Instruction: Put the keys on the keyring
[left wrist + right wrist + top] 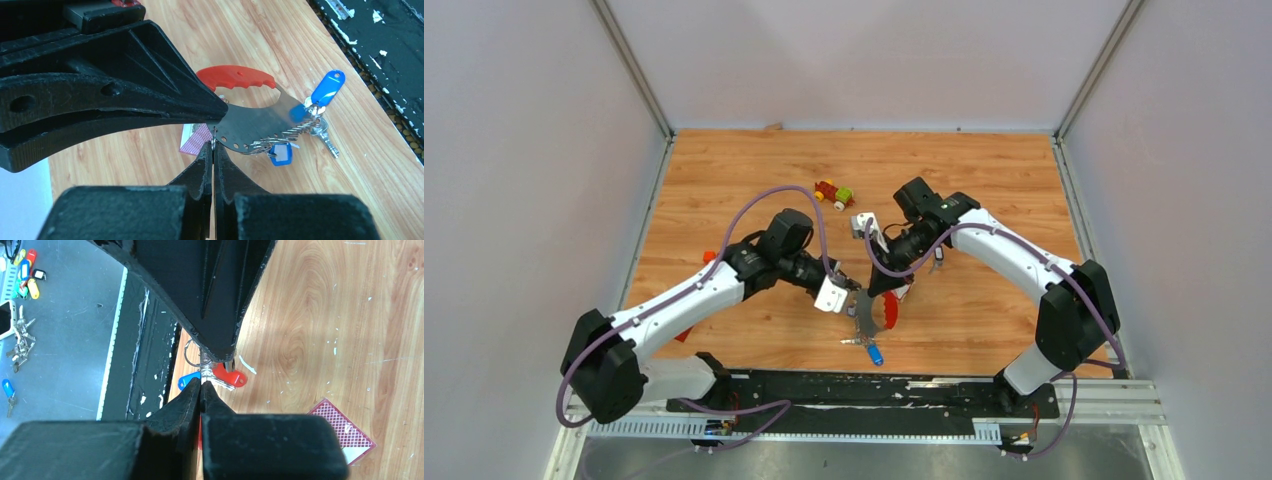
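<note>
The keyring is a grey metal crescent (260,125) with a row of holes and a red crescent (235,77), held well above the table (724,170) between both arms. My left gripper (214,146) is shut on a thin wire ring at the crescent's near end. My right gripper (201,384) is shut on the keyring from the other side, and its black fingers (125,95) fill the upper left of the left wrist view. Blue-headed keys (327,87) and a silver key (325,137) hang from the crescent's far end. A red-headed key (230,377) shows below.
A pink foil packet (345,432) lies on the wood under the grippers. The toy car (834,192) stands at the back centre. The black base rail (884,385) runs along the near edge, close to the hanging keys. More keys lie off the table (20,340).
</note>
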Robot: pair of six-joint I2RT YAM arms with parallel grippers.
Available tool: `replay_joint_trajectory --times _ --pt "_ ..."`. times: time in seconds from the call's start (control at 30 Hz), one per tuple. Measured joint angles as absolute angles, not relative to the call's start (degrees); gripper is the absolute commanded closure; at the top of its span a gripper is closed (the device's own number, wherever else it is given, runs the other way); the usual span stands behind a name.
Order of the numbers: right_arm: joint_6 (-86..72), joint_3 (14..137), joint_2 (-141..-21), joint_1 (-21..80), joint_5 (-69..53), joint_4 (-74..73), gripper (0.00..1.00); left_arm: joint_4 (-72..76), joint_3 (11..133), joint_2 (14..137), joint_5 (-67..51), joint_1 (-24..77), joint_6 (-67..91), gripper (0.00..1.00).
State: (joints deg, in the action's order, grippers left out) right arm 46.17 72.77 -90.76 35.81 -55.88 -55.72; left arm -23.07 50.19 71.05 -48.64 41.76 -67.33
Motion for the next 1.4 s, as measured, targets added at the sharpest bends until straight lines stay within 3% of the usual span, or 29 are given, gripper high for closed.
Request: replay_joint_trajectory --times 0.17,0.27,0.4,0.93,1.17,1.4 --pt "44.4 74.0 -90.8 35.9 -55.6 -54.3 0.83 -23.2 50.1 67.3 -46.1 41.9 -64.5 1.0" --pt "42.9 75.3 -90.8 35.9 -54.0 -53.1 0.64 -22.9 50.1 65.2 -44.8 41.8 -61.9 1.0" --pt "41.6 77.7 -90.7 35.8 -52.1 -53.0 0.55 -20.2 50.1 63.7 -42.8 41.8 -56.3 1.0" --pt "40.0 75.6 -74.1 35.5 -49.1 -45.3 0.67 0.4 43.3 61.9 -39.9 41.8 -31.1 1.0" --pt "39.7 71.5 -73.2 35.6 -48.9 -42.3 0.68 8.4 40.8 62.0 -41.7 41.5 -23.6 1.0" --pt "38.6 70.6 -74.0 35.6 -48.8 -40.1 0.78 13.1 39.2 62.2 -43.9 41.5 -20.3 1.0"
